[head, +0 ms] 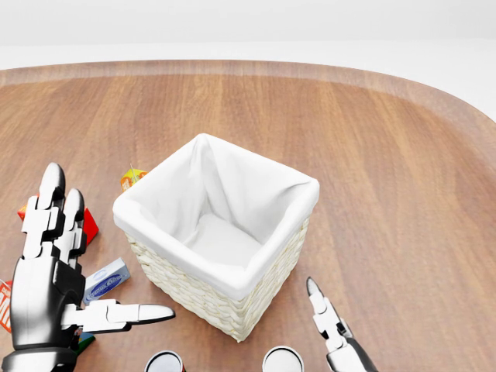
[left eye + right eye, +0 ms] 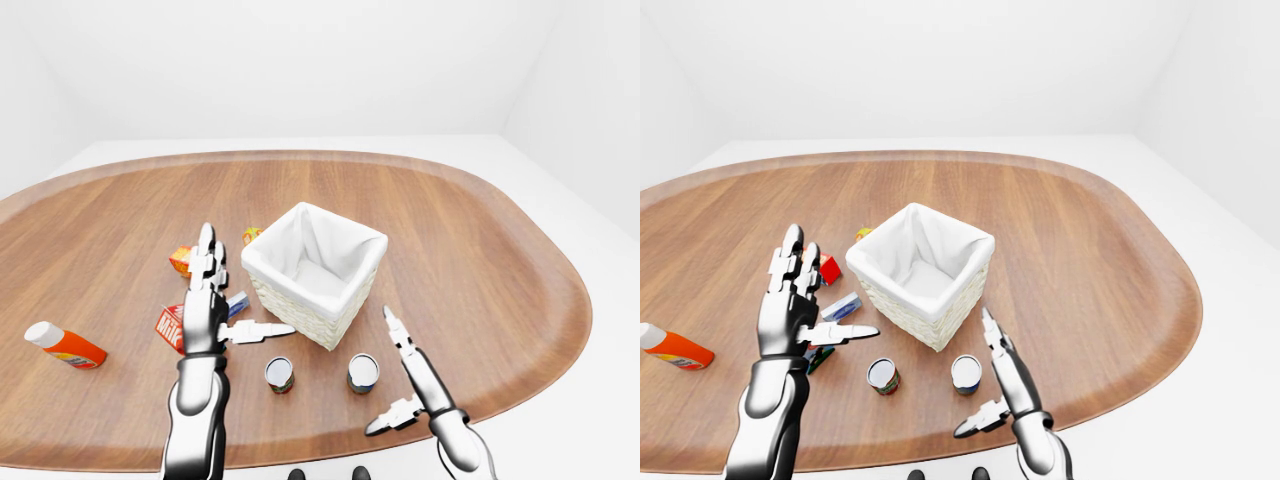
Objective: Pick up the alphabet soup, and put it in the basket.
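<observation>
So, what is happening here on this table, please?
Nothing is held yet. The left robot hand and the right robot hand both hang open over the round wooden table. Two small upright cans stand just below the white-lined wicker basket, which looks empty.

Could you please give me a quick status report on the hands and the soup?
Both robot hands open: left, right. Two cans upright below basket; soup label unreadable. Nothing blocking.
</observation>
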